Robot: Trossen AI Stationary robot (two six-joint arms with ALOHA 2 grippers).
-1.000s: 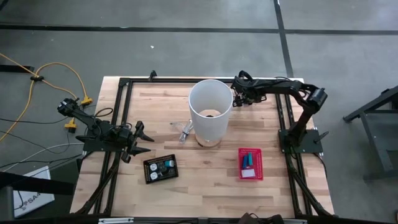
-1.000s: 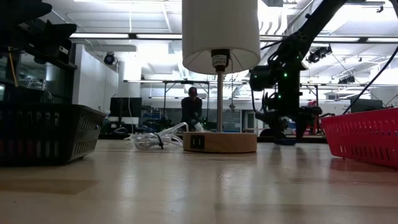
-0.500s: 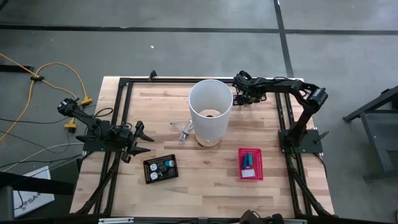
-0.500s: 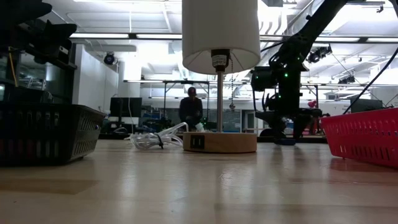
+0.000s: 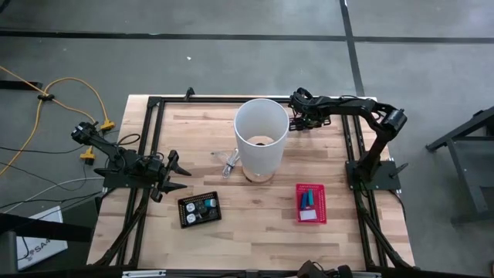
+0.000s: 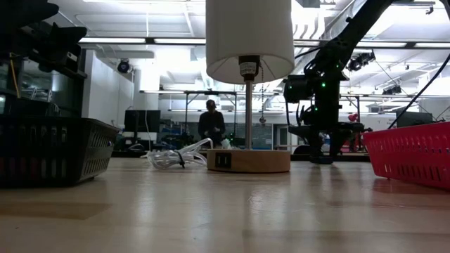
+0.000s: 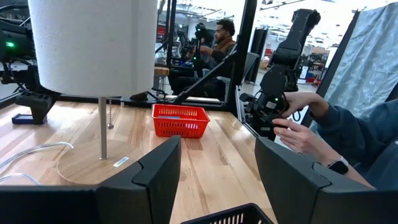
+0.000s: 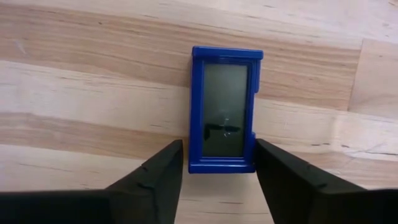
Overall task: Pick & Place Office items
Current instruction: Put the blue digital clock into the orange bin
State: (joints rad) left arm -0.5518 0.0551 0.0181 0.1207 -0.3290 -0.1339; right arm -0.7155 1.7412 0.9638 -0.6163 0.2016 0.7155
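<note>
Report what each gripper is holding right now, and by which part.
Nothing is held. The right gripper is open, its jaws either side of one end of a blue flat device lying on the table, not clamped. The left gripper is open and empty.

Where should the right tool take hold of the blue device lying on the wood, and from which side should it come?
Grip the blue device across its two long edges, near the middle, coming straight down from above. It lies flat on the table, screen up, so only its narrow width fits between the fingers. The right tool is open, a finger already at each side of one short end.
</note>
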